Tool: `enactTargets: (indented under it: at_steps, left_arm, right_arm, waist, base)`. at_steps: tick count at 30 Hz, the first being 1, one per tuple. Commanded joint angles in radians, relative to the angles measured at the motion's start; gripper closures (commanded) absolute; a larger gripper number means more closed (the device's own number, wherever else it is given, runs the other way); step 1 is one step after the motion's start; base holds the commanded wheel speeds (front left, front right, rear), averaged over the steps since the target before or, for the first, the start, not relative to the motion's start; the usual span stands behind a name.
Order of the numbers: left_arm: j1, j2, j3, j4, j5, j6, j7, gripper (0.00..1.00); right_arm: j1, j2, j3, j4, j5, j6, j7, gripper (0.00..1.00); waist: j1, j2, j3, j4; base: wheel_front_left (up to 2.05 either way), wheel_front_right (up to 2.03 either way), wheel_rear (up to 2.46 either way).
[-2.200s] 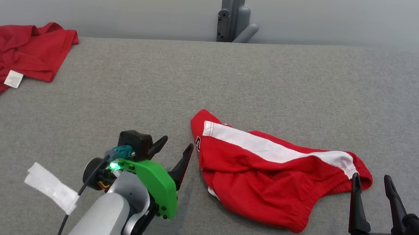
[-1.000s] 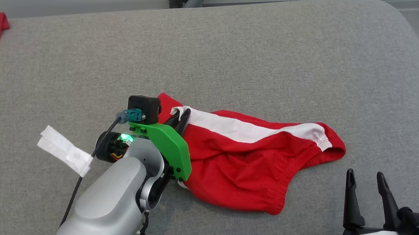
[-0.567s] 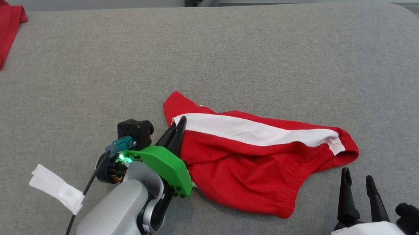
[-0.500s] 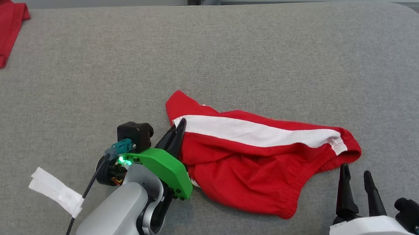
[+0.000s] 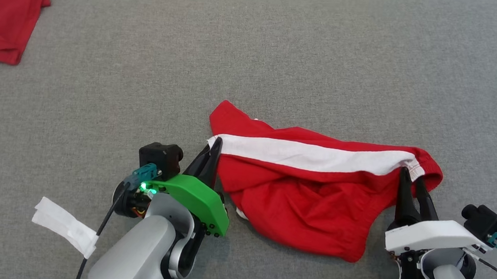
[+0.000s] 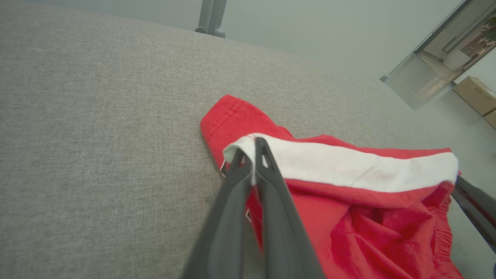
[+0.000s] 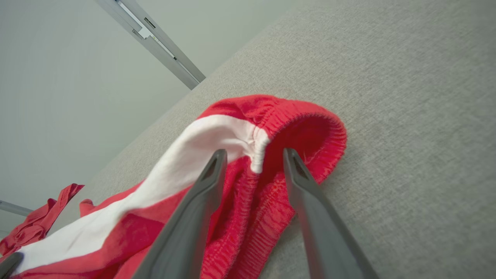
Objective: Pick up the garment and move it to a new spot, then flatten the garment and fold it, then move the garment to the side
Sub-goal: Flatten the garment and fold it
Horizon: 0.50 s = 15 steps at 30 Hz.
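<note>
Garment: I saw the red shorts [image 5: 307, 197] lying crumpled near the middle of the grey cushion [image 5: 285, 59], closer to its front edge, with the white stripe running left to right.
Left side: my left end effector [image 5: 214, 147] was clamped tight on the left end of the white stripe, cloth pinched between its fingers.
Right side: my right end effector [image 5: 412, 176] had its fingers apart, straddling the stripe's right end at the elastic hem without pinching it.
Far left corner: a second red garment [image 5: 0, 22] lay well apart.
</note>
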Motion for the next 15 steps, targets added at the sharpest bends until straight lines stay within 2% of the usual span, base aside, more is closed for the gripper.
enactTargets:
  at_steps: [1,4,10,13,14,15]
  left_arm:
    - [-0.005,0.007,0.0,-0.005,0.013,0.005,0.002,1.0]
    - [-0.003,0.012,-0.001,-0.01,0.012,0.008,0.002,1.0]
    - [0.0,0.019,-0.001,-0.015,0.011,0.012,0.0,1.0]
    - [0.0,0.022,-0.002,-0.017,0.01,0.013,-0.002,1.0]
    - [0.0,0.024,-0.002,-0.018,0.009,0.013,-0.003,1.0]
    - [0.0,0.026,-0.001,-0.018,0.008,0.013,-0.004,1.0]
  right_arm:
    - [-0.016,-0.003,0.006,0.012,0.015,0.0,-0.001,0.29]
    - [-0.041,-0.002,0.015,0.037,0.041,0.0,-0.001,0.51]
    - [-0.072,-0.003,-0.001,0.076,0.023,0.0,-0.001,0.6]
    - [-0.086,-0.003,-0.013,0.084,0.015,0.0,-0.001,0.71]
    - [-0.091,-0.003,-0.017,0.089,0.006,0.0,-0.001,0.91]
    - [-0.094,-0.002,-0.013,0.091,0.007,0.0,-0.001,1.0]
  waist:
    - [0.0,0.0,0.004,0.003]
    - [0.0,0.0,0.007,0.004]
    - [0.0,0.0,0.01,0.007]
    - [0.0,0.0,0.012,0.009]
    - [0.0,0.0,0.012,0.008]
    - [0.0,0.0,0.011,0.008]
  base:
    - [0.0,0.0,0.0]
    - [0.0,0.0,0.0]
    - [0.0,0.0,0.0]
    - [0.0,0.0,0.0]
    - [0.0,0.0,0.0]
    - [0.0,0.0,0.0]
